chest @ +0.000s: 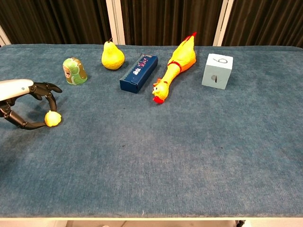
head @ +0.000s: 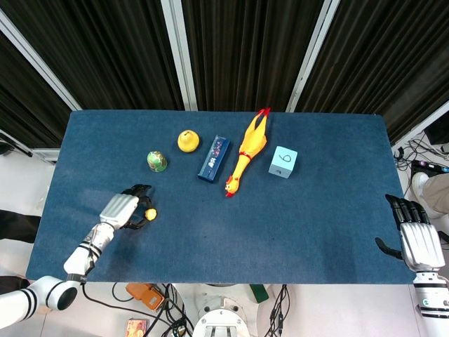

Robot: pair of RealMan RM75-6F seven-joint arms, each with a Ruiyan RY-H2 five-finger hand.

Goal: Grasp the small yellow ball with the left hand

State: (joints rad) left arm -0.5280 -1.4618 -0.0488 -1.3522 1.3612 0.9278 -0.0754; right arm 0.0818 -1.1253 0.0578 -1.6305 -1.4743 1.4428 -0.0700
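The small yellow ball point(head: 149, 214) point(chest: 53, 118) lies on the blue table near its left front. My left hand point(head: 125, 210) point(chest: 21, 90) reaches in from the left and curls around it. A dark fingertip presses on the ball's top and the thumb touches its lower left side, so the ball is pinched between them while it rests on the cloth. My right hand point(head: 419, 242) stays at the table's front right corner, fingers stretched out and holding nothing; only the head view shows it.
Behind the ball stand a green patterned egg toy point(head: 156, 161) point(chest: 74, 71) and a yellow pear point(head: 187, 140) point(chest: 112, 56). Further right lie a dark blue box point(head: 214, 158) point(chest: 138, 73), a rubber chicken point(head: 247, 151) point(chest: 177, 64) and a pale blue cube point(head: 283, 161) point(chest: 217, 71).
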